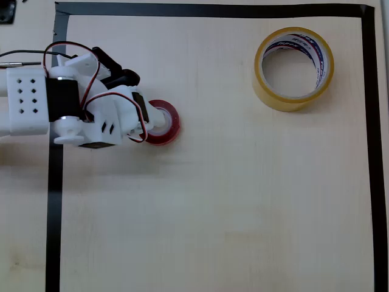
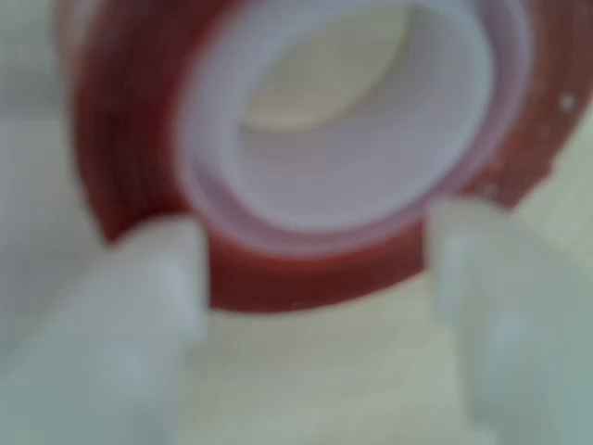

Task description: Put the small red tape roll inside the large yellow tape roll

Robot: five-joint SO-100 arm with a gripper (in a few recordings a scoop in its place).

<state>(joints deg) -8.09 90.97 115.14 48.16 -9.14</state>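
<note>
The small red tape roll (image 1: pixel 171 117) lies flat on the wooden table at the left, partly under my white gripper (image 1: pixel 150 121). In the blurred wrist view, the red roll (image 2: pixel 130 139) with its white core is very close. My gripper (image 2: pixel 315 278) is open, with one white finger (image 2: pixel 148 306) at the left and the other at the right of the roll's near rim. I cannot tell whether the fingers touch it. The large yellow tape roll (image 1: pixel 293 68) stands flat at the upper right, hole up, far from the gripper.
Black tape (image 1: pixel 55 201) marks a rectangular border on the pale wooden table (image 1: pixel 213 207). The arm's white body and red and black wires (image 1: pixel 73 67) reach in from the left edge. Bare table lies between the two rolls.
</note>
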